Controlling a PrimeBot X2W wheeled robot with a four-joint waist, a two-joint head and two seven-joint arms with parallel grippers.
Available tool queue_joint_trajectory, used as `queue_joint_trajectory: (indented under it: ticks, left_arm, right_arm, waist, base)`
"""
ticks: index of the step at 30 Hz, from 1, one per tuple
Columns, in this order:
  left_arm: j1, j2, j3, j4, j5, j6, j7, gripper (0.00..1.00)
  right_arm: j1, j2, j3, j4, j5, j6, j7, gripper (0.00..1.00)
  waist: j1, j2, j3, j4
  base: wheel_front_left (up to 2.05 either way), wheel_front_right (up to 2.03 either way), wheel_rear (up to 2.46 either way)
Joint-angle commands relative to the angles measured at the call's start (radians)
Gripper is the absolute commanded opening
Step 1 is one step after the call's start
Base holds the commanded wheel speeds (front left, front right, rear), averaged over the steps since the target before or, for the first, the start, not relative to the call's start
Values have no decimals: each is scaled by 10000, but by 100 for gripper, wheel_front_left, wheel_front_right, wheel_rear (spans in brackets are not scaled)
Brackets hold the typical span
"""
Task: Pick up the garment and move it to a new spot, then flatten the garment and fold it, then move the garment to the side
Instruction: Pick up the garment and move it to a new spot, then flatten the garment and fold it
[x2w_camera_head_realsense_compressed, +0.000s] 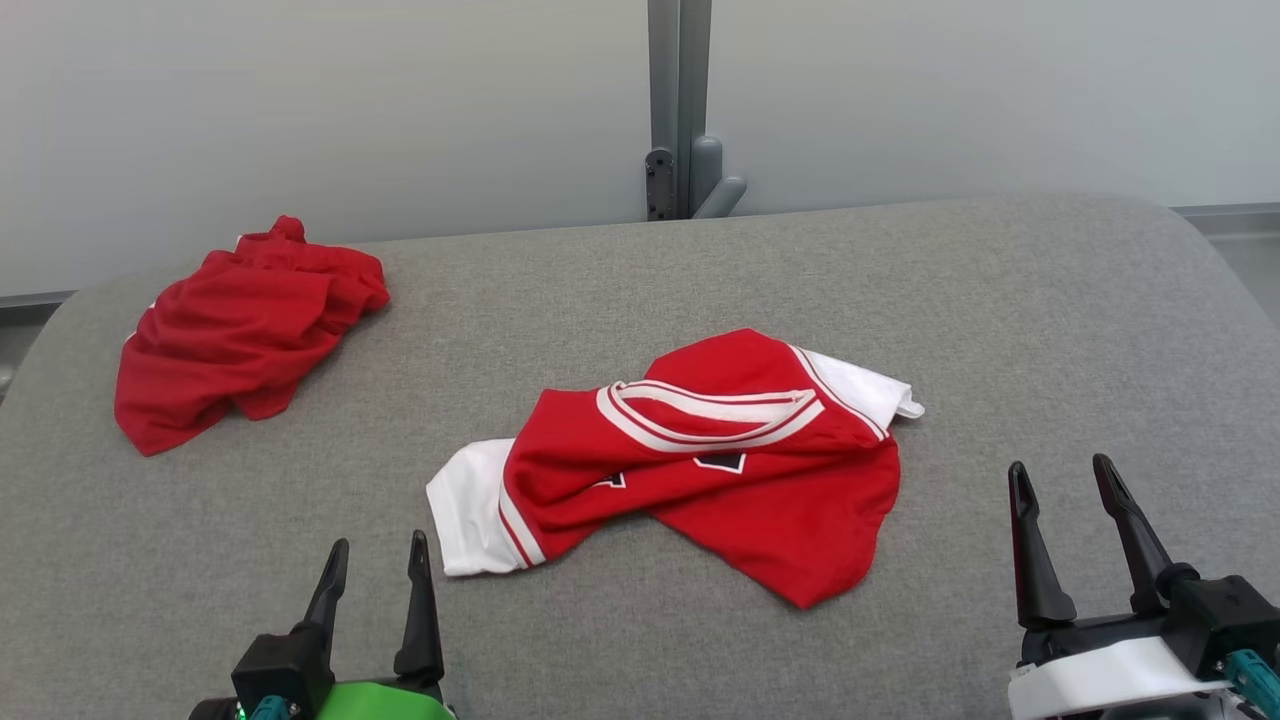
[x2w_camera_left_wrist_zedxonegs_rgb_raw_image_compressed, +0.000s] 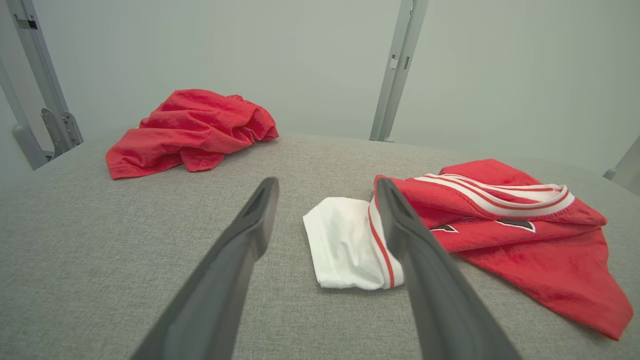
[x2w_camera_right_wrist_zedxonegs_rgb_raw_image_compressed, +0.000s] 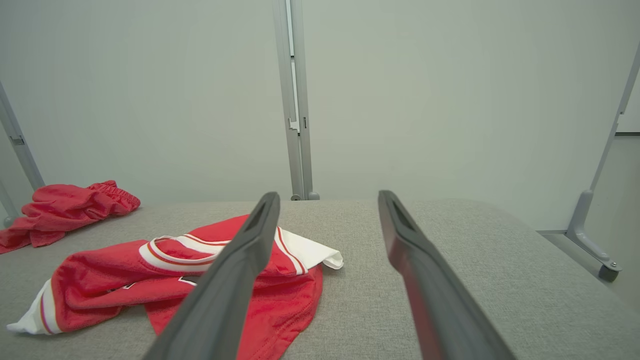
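- near left, our left gripper (x2w_camera_head_realsense_compressed: 379, 542) hovers over the grey table (x2w_camera_head_realsense_compressed: 1000, 330), fingers spread apart.
- near right, our right gripper (x2w_camera_head_realsense_compressed: 1058, 465), fingers parted too.
- between and just beyond them, the red and white jersey (x2w_camera_head_realsense_compressed: 730, 470) lies crumpled, white sleeve near our left fingers.
- far left, a bunched red cloth (x2w_camera_head_realsense_compressed: 240, 330), well apart.
- behind, a grey post (x2w_camera_head_realsense_compressed: 680, 100).

Left gripper (x2w_camera_head_realsense_compressed: 376, 565) low, fingers parted, empty. Right gripper (x2w_camera_head_realsense_compressed: 1062, 486) likewise parted, empty, fingers pointing up the head view.
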Motion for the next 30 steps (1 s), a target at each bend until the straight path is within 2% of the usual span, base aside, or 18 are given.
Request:
queue_joint_trajectory:
  ticks: [1,25,30]
  left_arm:
    - [131,3,-17,-7,22,39,-4,100]
    - [23,3,-85,122,-17,173,-4,100]
    - [-195,3,-311,273,155,-34,-4,100]
  right_arm:
    - [133,-29,5,24,47,1,-27,100]
    - [63,-29,161,133,167,1,-26,100]
    - [66,-29,214,153,157,1,-26,100]
  waist:
    - [0,0,-16,11]
    - [0,0,34,52]
    - [0,0,30,26]
  base:
    - [0,0,0]
    - [0,0,0]
    - [0,0,0]
